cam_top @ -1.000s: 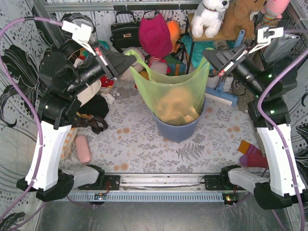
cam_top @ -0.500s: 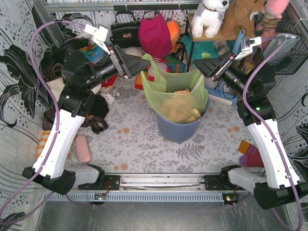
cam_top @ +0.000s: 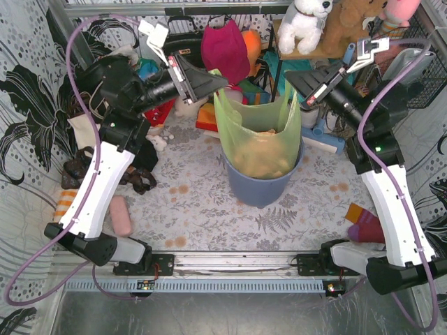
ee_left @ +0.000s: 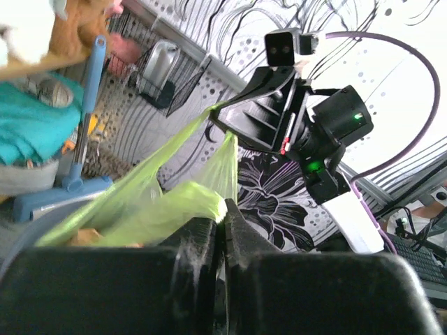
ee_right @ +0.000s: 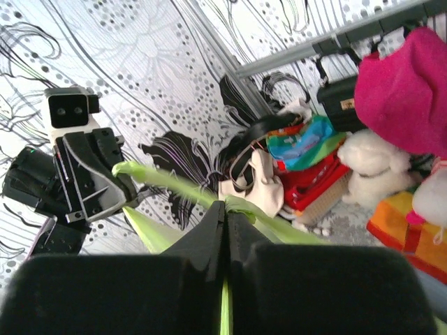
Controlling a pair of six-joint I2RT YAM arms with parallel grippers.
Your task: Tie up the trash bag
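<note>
Pinching fingers (ee_left: 190,252) tight on trash bag (cam_top: 257,129)

Black-and-white floral wall panels (cam_top: 21,105), fern-print grey table cover (cam_top: 195,209), perhaps a wooden shelf (cam_top: 323,51) behind

We saw the trash bag (cam_top: 257,132) standing upright below and between the two sets of jaws. It was a thin, translucent light-green plastic sack, with crumpled tan paper showing through its lower half. Its two top ears were drawn up and held apart. One ran to the left jaws, where a bunched fold of green film sat pinched between them. The other ran to the right jaws, caught as a narrow strip in their closed seam. Midway between the jaws the rim dipped in a shallow curve. The film was taut close to each grip and wrinkled further down. The ears were not yet tied.
</note>
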